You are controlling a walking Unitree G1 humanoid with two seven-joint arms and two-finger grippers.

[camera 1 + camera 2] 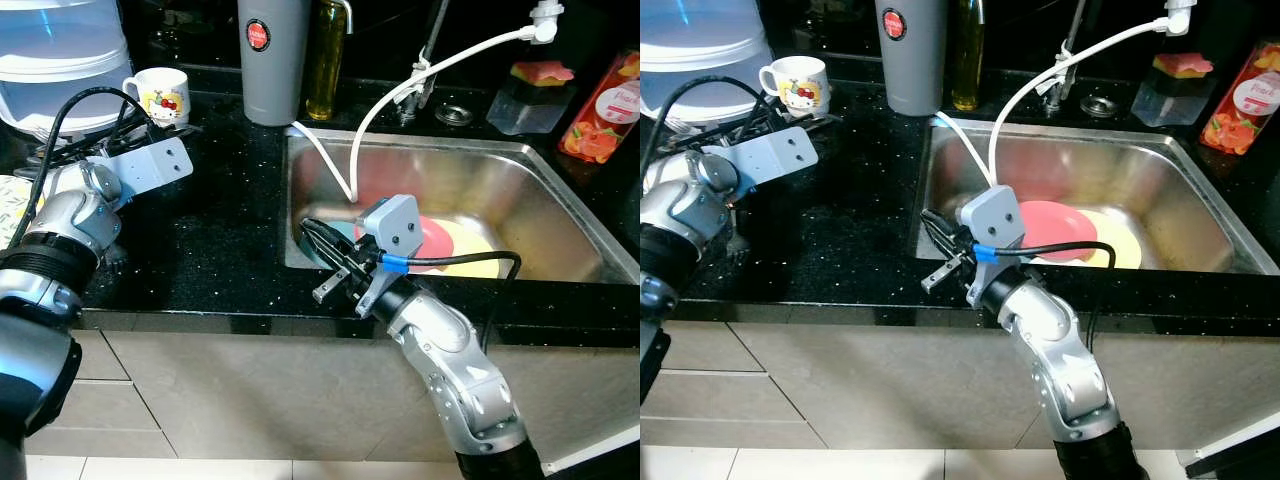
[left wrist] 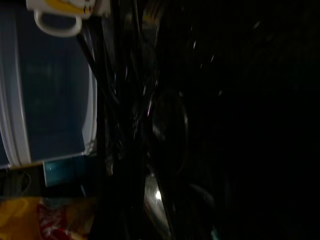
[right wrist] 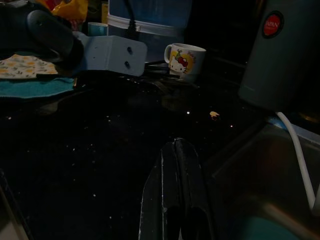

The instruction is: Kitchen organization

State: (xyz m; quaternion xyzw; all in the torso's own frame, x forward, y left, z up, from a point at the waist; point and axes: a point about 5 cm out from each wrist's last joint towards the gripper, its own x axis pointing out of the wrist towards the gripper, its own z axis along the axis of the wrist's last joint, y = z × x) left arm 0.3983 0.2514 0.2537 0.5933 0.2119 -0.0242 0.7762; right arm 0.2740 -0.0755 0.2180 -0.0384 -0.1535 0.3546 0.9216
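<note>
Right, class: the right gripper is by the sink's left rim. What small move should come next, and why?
Probably swing the right gripper toward the red plate and open its fingers: they are shut on nothing and aimed across the black counter, while the plate lies in the sink.

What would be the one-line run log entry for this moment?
right gripper: shut, empty, at left rim of steel sink | left gripper: near white cartoon mug | round red plate: in sink
</note>
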